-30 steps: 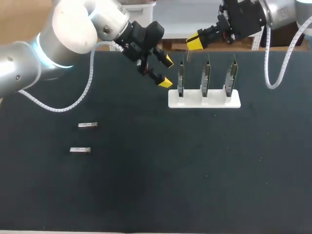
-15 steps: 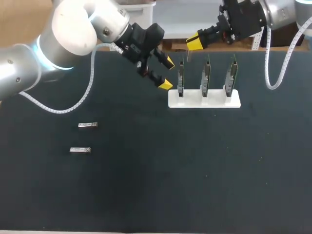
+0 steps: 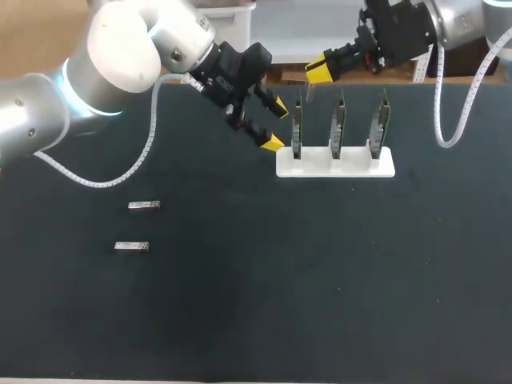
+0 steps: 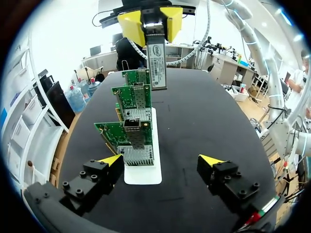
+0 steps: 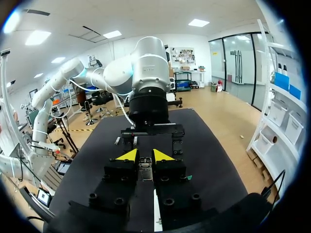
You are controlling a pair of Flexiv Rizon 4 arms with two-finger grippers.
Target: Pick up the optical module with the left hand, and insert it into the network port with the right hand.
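Left gripper (image 3: 276, 125) has dipped slightly toward white card holder (image 3: 336, 164), open, empty. Right gripper (image 3: 320, 70) clamps optical module (image 4: 156, 60), long axis across its fingers (image 5: 127, 156), free end toward network cards (image 4: 132, 131). Two spare modules (image 3: 144, 206) lie on black table (image 3: 320, 264).

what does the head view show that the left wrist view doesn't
Only the head view: two spare modules lying on the table. Only the left wrist view: the optical module clamped in the right jaws, plainly seen. Both: the white stand with three upright network cards, and the left jaws, open and empty.
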